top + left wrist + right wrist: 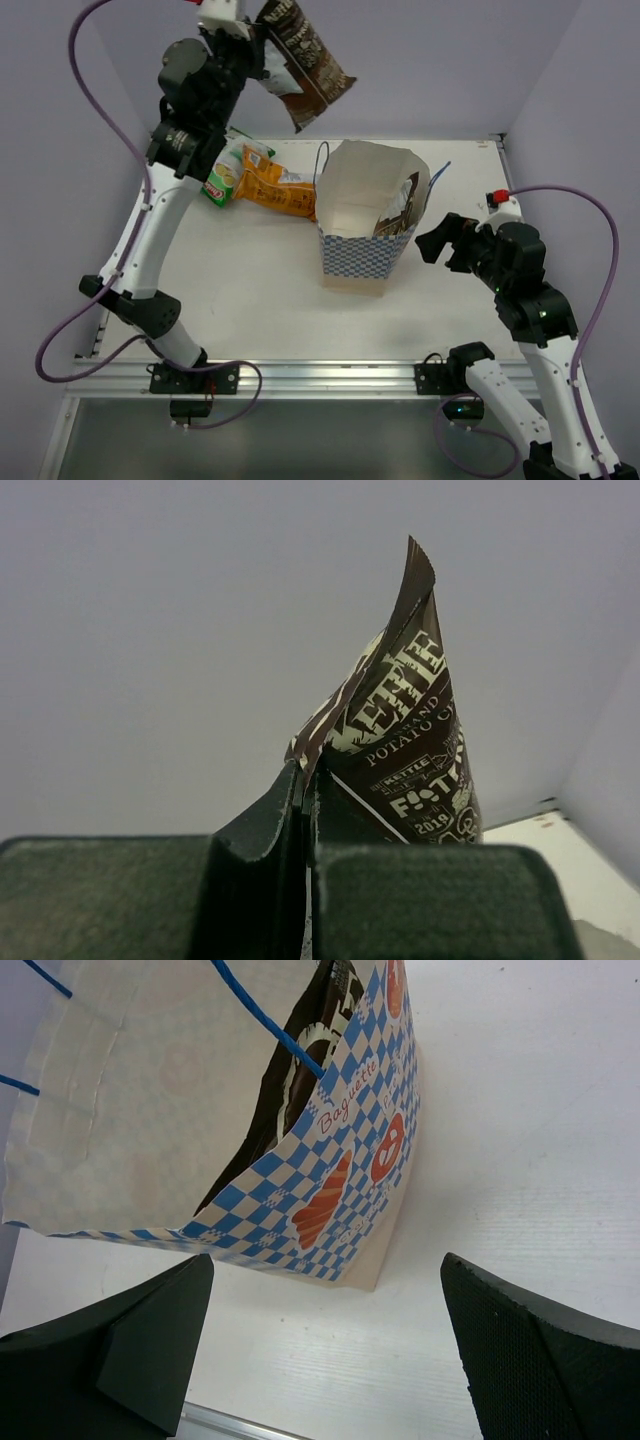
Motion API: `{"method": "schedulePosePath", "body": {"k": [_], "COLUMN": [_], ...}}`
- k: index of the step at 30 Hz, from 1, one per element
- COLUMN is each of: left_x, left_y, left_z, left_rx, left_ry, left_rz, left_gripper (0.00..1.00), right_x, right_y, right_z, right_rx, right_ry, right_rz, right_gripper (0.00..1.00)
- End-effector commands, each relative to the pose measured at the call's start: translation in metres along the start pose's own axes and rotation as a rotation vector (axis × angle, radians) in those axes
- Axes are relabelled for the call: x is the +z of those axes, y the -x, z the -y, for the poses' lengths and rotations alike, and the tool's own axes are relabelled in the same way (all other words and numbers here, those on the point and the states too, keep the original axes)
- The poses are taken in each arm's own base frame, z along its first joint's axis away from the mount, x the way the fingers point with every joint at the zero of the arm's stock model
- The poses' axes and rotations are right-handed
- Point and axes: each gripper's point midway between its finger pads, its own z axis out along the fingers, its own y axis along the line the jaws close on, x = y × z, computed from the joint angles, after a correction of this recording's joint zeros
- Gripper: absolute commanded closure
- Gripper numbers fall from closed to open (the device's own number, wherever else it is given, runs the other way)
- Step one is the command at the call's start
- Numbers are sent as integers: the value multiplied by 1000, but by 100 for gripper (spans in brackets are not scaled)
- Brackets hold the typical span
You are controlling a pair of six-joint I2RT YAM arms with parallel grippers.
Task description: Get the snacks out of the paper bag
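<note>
The blue-and-white checked paper bag [368, 230] stands upright in the middle of the table, its mouth open. A dark brown packet [400, 212] leans inside against its right wall; it also shows in the right wrist view [290, 1090] inside the bag [350, 1180]. My left gripper [258, 22] is raised high at the back left, shut on the other dark brown packet [303, 62], which hangs in the air; its lettering shows in the left wrist view [405, 750]. The green and white packet [228, 172] and the orange packet [275, 188] lie on the table left of the bag. My right gripper [440, 240] is open, just right of the bag.
The white table [250, 290] is bounded by purple walls at the back and sides and a metal rail [300, 375] at the near edge. Blue string handles [322, 160] stick out from the bag's rim.
</note>
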Motion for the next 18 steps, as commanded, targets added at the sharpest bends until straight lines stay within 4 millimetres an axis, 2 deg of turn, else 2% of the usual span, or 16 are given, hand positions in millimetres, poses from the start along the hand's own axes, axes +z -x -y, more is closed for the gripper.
{"method": "schedulePosePath", "body": {"k": [1,7,8,9,12,13,14,16,18], "left_x": [-41,-91,-104,-112,-142,-153,-166,-181,-198], "left_y": [44,-1,-20,-31,-73,-96,-90,-99,-112], "left_z": [-59,-87,-89,-90,-86,-77,-73,-62,-59], "left_rx": [37,125,137,147,144,109,91,46,24], "left_ry": [194,300,305,308,267,228,206,152,139], "left_rz": [51,-141,-197,-231,-366,-432,-420,-449,-481], "left_gripper": [100,100,100,100,100,100,100,100,100], "right_x": [-2,-3,-4,-3,-3,-3,-1,1,4], "right_y": [6,12,11,11,9,7,5,3,1], "right_z": [0,-3,-3,-3,-6,-6,-5,-5,-6], "right_rx": [-25,-49,-54,-56,-58,-59,-61,-65,-69], "right_ry": [0,6,8,9,22,23,25,24,31], "right_rz": [21,26,22,17,-1,-7,-18,-30,-49], "right_gripper": [1,1,1,1,1,1,1,1,1]}}
